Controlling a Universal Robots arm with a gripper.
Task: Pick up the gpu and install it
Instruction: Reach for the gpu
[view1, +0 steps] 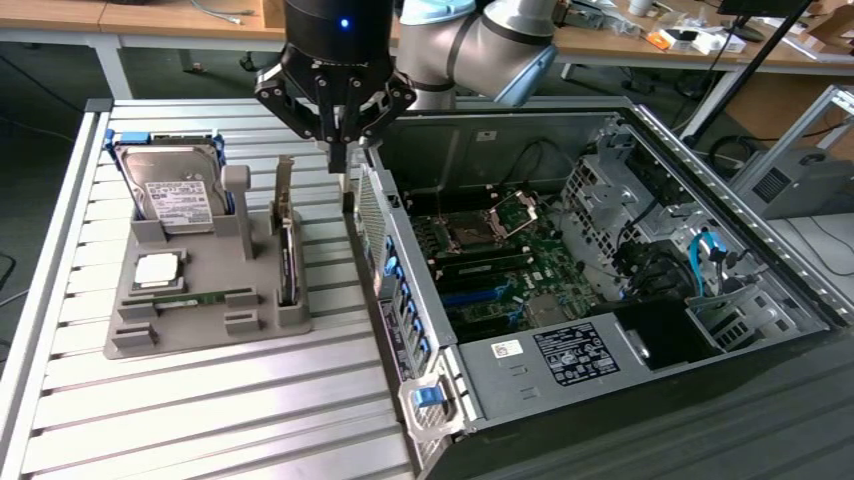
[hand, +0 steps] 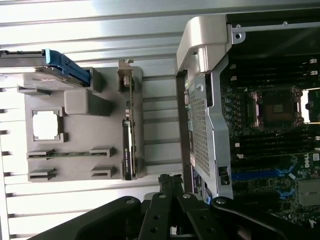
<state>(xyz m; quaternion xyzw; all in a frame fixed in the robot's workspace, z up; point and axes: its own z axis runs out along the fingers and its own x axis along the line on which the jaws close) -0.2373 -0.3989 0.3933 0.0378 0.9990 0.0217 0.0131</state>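
The gpu (view1: 284, 245) is a thin dark card with a silver bracket, standing on edge in the slot of the grey holder (view1: 200, 325) nearest the computer. In the wrist view the gpu (hand: 128, 147) runs along that same side of the holder (hand: 80, 140). My gripper (view1: 340, 162) hangs above the gap between the holder and the open computer case (view1: 441, 160), a little above and to the exterior view's right of the card's bracket end. Its fingers (hand: 170, 182) are shut together with nothing between them, and they do not touch the card.
A silver hard drive (view1: 174, 195) with a blue frame, a processor chip (view1: 156, 268) and a green memory stick (view1: 200, 297) also sit in the holder. The case lies open, with the motherboard (view1: 494, 260) exposed. Everything rests on a slatted metal table (view1: 200, 410).
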